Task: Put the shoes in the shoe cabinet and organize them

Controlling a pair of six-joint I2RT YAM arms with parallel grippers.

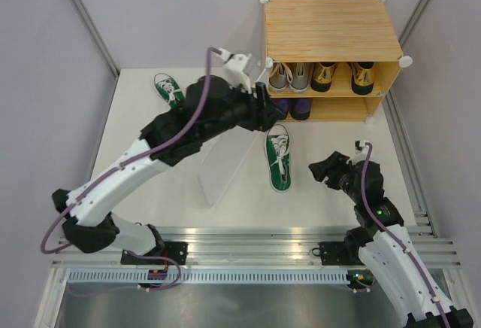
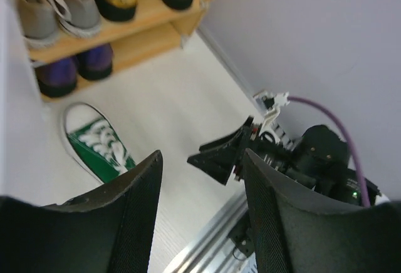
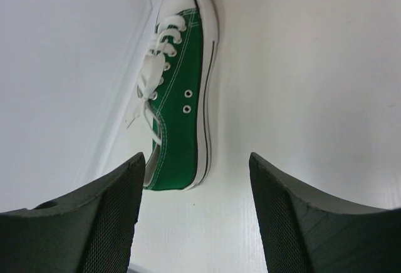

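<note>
Bamboo-grain shoe cabinet (image 1: 331, 31): at the far side of the white desk (image 1: 135, 106), right of centre; two shelves facing the arms; white round connectors at the corners

Door panel (image 1: 225, 155): pale, flat, standing open from the cabinet's left front edge and reaching out across the desk toward the arms

Upper shelf, left half: grey sneakers (image 1: 289, 76), one pair, white laces, side by side

Upper shelf, right half: gold pointed shoes (image 1: 343, 76), one pair, shiny, just beside the grey pair

Lower shelf, left end: purple dress shoes (image 1: 293, 107), one pair, glossy, partly under the shelf above

Near green sneaker (image 1: 279, 156): single, on the desk just in front of the cabinet, laces up, white toe cap toward the lower shelf, just right of the door panel; touched by neither set of fingers

Far green sneaker (image 1: 169, 89): single, on the desk at the far left, on the other side of the door panel from its mate and well apart from it; partly hidden by the left arm (image 1: 173, 140)

Left fingers (image 2: 135, 223): apart, nothing between them; held above the desk at the cabinet's left front corner, near the purple pair

Right fingers (image 3: 106, 223): apart, nothing between them; low over the right part of the desk, pointed at the right side of the near green sneaker, bare desk in between
</note>
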